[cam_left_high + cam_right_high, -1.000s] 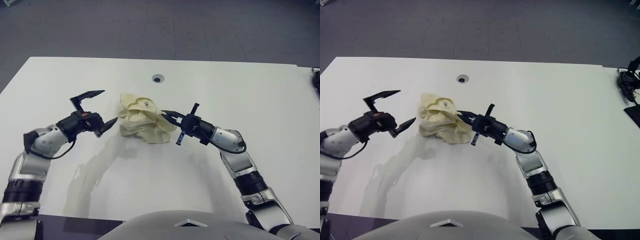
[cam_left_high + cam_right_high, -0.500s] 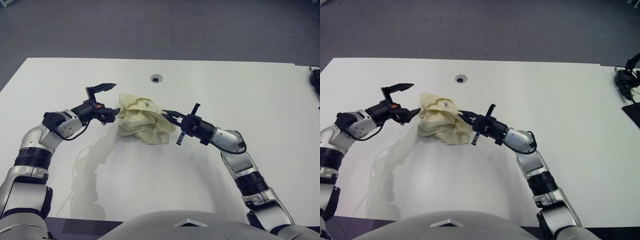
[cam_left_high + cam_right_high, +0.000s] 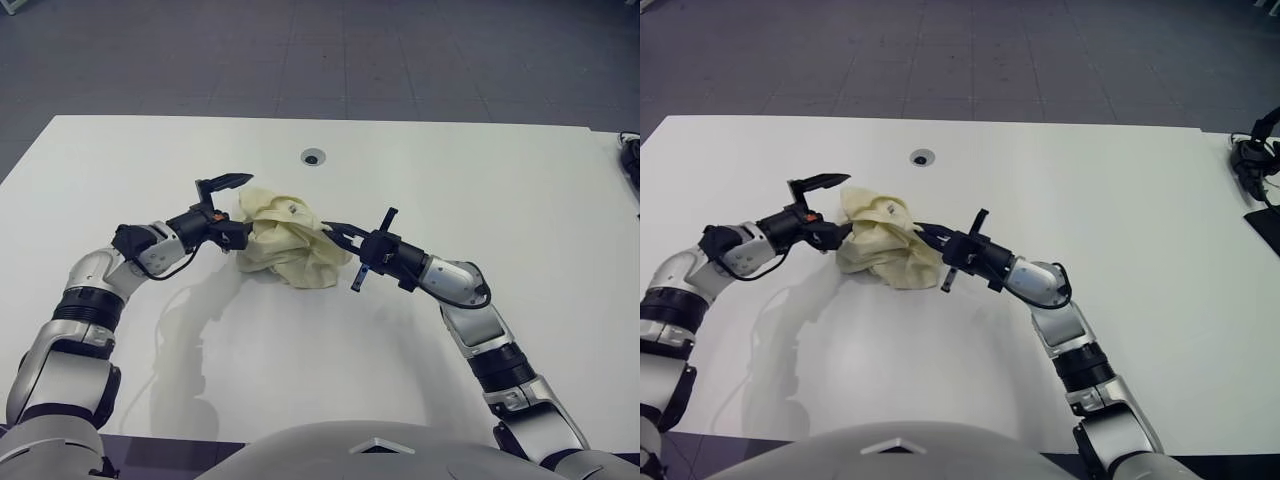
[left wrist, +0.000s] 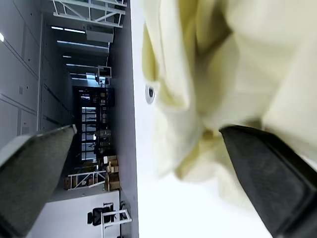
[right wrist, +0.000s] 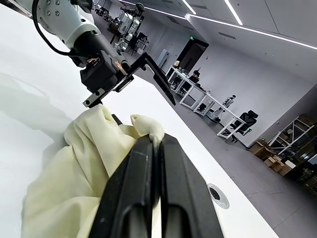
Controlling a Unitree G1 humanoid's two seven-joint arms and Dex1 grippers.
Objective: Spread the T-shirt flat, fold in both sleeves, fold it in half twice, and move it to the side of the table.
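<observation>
**Crumpled T-shirt pinched on one side, open gripper at the other**

The pale yellow T-shirt (image 3: 285, 240) lies bunched in a wrinkled heap on the white table (image 3: 470, 170), left of the frame's centre in the head views. It sits just below the small round grommet hole (image 3: 314, 157).

The left gripper (image 3: 245, 207) is at the heap's left edge with its two fingers spread wide. One dark finger is raised above the cloth. The other is low, against the shirt's near-left folds. The left wrist view shows yellow fabric (image 4: 223, 64) between the parted fingers, with nothing clamped.

The right gripper (image 3: 327, 226) meets the heap from the right side of the frame. Its fingers are pressed together on a small fold of the shirt's right edge. In the right wrist view the closed fingers (image 5: 143, 188) have a tuft of cloth poking out at their tips.
</observation>
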